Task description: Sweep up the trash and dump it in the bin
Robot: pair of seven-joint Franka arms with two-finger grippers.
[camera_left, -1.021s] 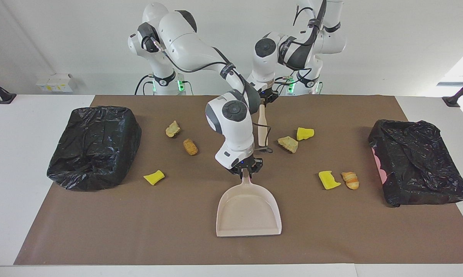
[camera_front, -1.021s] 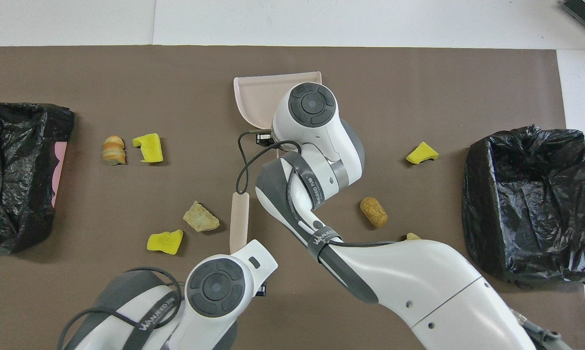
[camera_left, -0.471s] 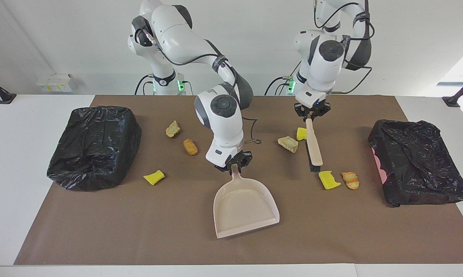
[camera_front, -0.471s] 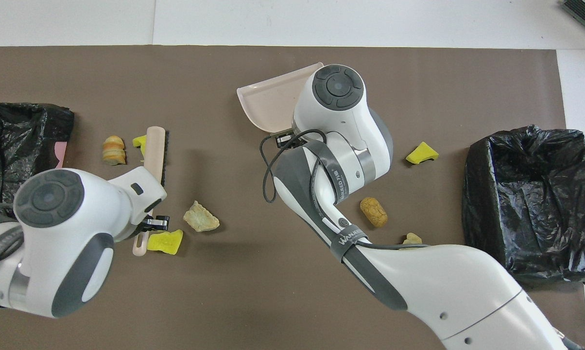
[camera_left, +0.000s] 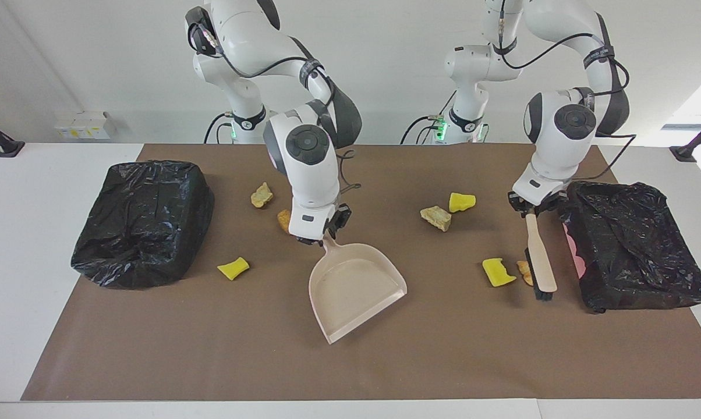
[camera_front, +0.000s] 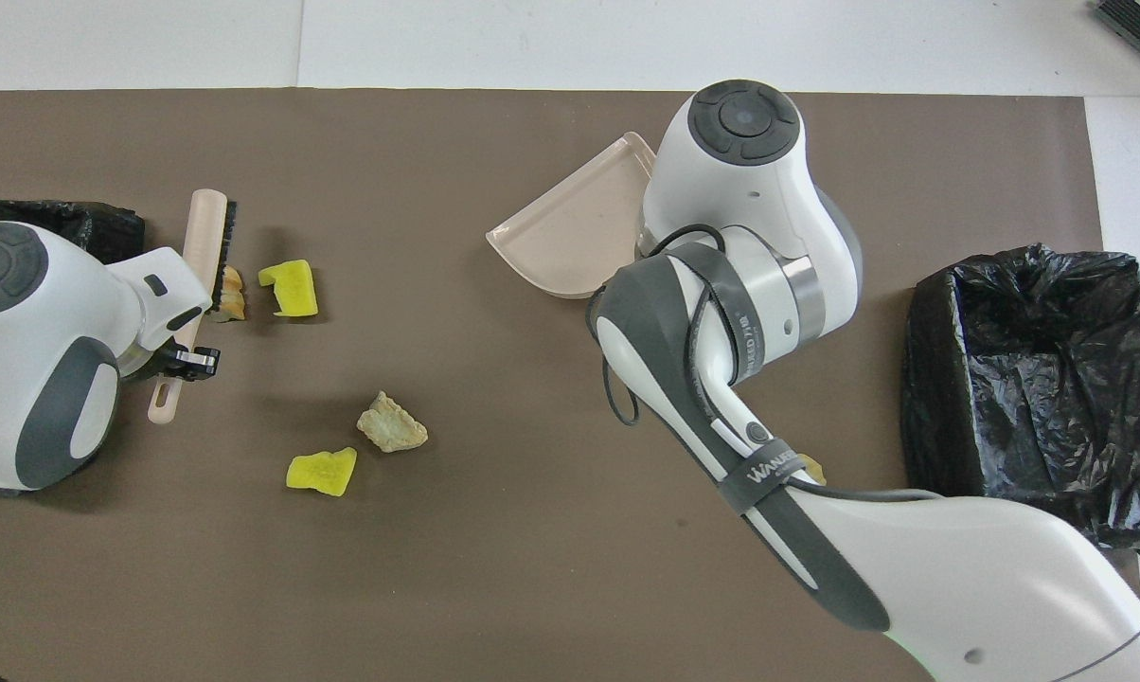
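My right gripper (camera_left: 326, 234) is shut on the handle of the beige dustpan (camera_left: 353, 285) (camera_front: 570, 237), whose mouth is angled toward the left arm's end. My left gripper (camera_left: 532, 208) (camera_front: 184, 358) is shut on the handle of the brush (camera_left: 540, 256) (camera_front: 205, 246). The brush's black bristles sit beside a bread-like piece of trash (camera_left: 523, 270) (camera_front: 233, 294), between it and a bin (camera_left: 630, 250). A yellow sponge piece (camera_left: 497, 271) (camera_front: 291, 289) lies beside that piece. A beige lump (camera_left: 436, 217) (camera_front: 392, 423) and another sponge piece (camera_left: 462, 202) (camera_front: 322, 471) lie nearer the robots.
A second black-bagged bin (camera_left: 144, 221) (camera_front: 1034, 379) stands at the right arm's end. Near it lie a yellow sponge piece (camera_left: 233, 268), a beige lump (camera_left: 261, 195) and a brown bread-like piece (camera_left: 281, 219) half hidden by my right wrist. A brown mat (camera_left: 211, 349) covers the table.
My left arm lifted the brush from mid-table and carried it to the left arm's end, beside the bread piece. My right gripper drew the dustpan nearer the robots and swung its mouth toward the left arm's end.
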